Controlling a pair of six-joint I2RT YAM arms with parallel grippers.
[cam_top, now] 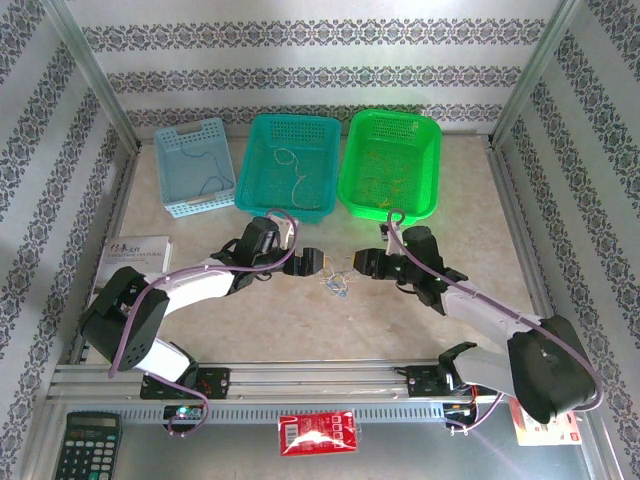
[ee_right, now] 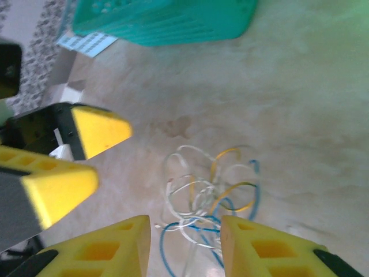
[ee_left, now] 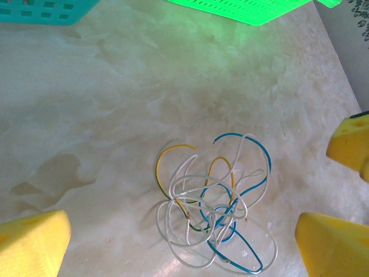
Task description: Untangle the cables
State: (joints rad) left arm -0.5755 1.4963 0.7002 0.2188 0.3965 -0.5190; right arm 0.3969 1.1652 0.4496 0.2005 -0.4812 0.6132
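- Right, biggest first: the pale table [cam_top: 250,320] carries three bins along its far edge, with the green basket [cam_top: 385,208] on the right, the teal basket [cam_top: 285,205] in the middle and the blue basket [cam_top: 200,207] on the left.
- Left gripper [cam_top: 305,263] sits just left of centre. Its jaws are spread as wide as they go and hold nothing, and its wrist view looks down at a slant on the knot.
- Right gripper [ee_right: 185,222] faces it from the right, raised above the table just beside the clump. Its jaws are partway apart. Strands show through the gap, but nothing looks pinched.
- Cables [ee_left: 213,202] lie in a small clump on the table between the two grippers. Blue, yellow and white loops cross in the middle.
- A yellow arc [ee_left: 173,146] and a blue arc [ee_left: 236,134] curl free at the clump's far edge.
- Step in hand, by my read, is choosing a strand to draw out of the pile, with no grip made yet.
- Next move calls for closing on one free loop alone, say the blue arc, while the other gripper pins the rest. Then it's a slow pull, so the whole knot doesn't drag along.
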